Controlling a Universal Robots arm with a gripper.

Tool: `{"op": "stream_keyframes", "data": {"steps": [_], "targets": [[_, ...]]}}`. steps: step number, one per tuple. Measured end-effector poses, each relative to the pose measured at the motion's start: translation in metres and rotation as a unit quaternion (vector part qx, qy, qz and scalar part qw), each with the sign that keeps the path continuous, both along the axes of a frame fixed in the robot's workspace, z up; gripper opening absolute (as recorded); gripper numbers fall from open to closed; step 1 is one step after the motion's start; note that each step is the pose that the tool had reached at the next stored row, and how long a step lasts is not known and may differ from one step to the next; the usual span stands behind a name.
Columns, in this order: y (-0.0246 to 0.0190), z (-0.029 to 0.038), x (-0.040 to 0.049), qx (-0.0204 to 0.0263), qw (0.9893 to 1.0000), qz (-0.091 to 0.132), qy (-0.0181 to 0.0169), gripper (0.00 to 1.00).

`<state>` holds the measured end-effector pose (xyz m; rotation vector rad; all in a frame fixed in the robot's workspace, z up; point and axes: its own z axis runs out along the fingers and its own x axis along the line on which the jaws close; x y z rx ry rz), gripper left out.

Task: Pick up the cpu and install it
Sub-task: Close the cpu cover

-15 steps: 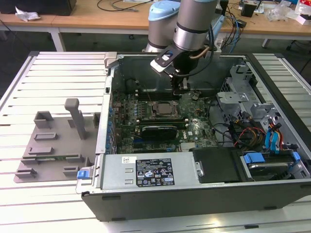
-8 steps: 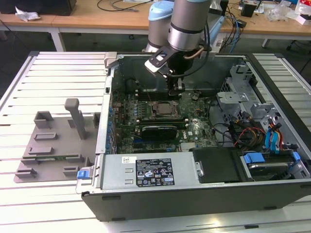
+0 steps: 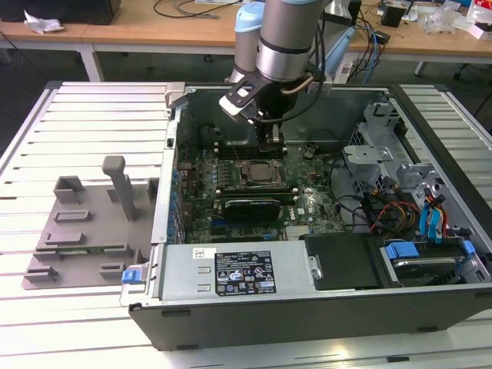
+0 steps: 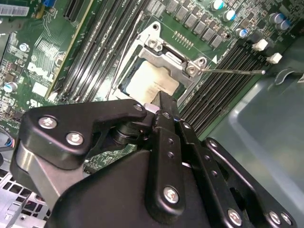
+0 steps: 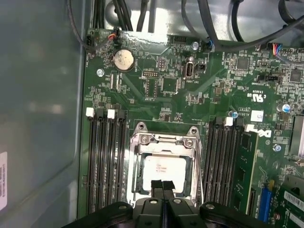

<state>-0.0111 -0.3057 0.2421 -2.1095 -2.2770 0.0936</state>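
**Gripper closed over a cpu lying in its socket**

Closest to the wrist cameras: the gripper [image 5: 164, 186], shut to a thin line, with nothing clamped between the fingertips. Just beyond the tips, in both wrist views: the cpu [image 5: 164, 172], pale silvery top upward, lying flat inside the socket frame [image 5: 135, 161] on the motherboard [image 5: 180, 85]. Perhaps touching the cpu's nearest edge, perhaps hanging just above it; hard to decide from these angles. Looks level in the frame, though full seating is not possible to confirm.

Around the socket: memory slots [image 5: 102, 161] on both sides. In the second wrist view, a thin retention lever [image 4: 237, 71] standing free over the slots, so apparently not locked down yet.

Farther out, in the exterior view: the open computer case [image 3: 307, 327] around the board. Well apart, on the exterior view's left: the grey fixture plate [image 3: 77, 238] with upright posts, on the slatted table [image 3: 100, 115].

Risks, as a judgement only:
- Bent socket contacts, from downward pressure with closed tips on a slightly askew chip.
- A shifted chip or a scratched top, from any sideways drag of the tips.
- A snag on the free lever, from a careless swing of the gripper body so near to it.
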Motion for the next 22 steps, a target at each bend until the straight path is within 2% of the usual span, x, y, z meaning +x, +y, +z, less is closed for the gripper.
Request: {"op": "stream_keyframes", "data": {"steps": [4, 7, 9, 14, 19, 22], "targets": [[0.0, -0.0008, -0.0059, 0.0001, 1.0, 0.0, -0.0001, 0.11], [0.0, -0.0052, -0.0085, 0.0, 1.0, 0.0, 0.0, 0.11], [0.0, -0.012, -0.0107, 0.0001, 1.0, 0.0, 0.0, 0.11], [0.0, -0.0363, -0.0184, 0.0, 1.0, 0.0, 0.0, 0.11], [0.0, -0.0379, -0.0171, 0.0, 1.0, 0.0, 0.0001, 0.11], [0.0, -0.0378, -0.0087, 0.0, 1.0, 0.0, 0.0, 0.11]]}}
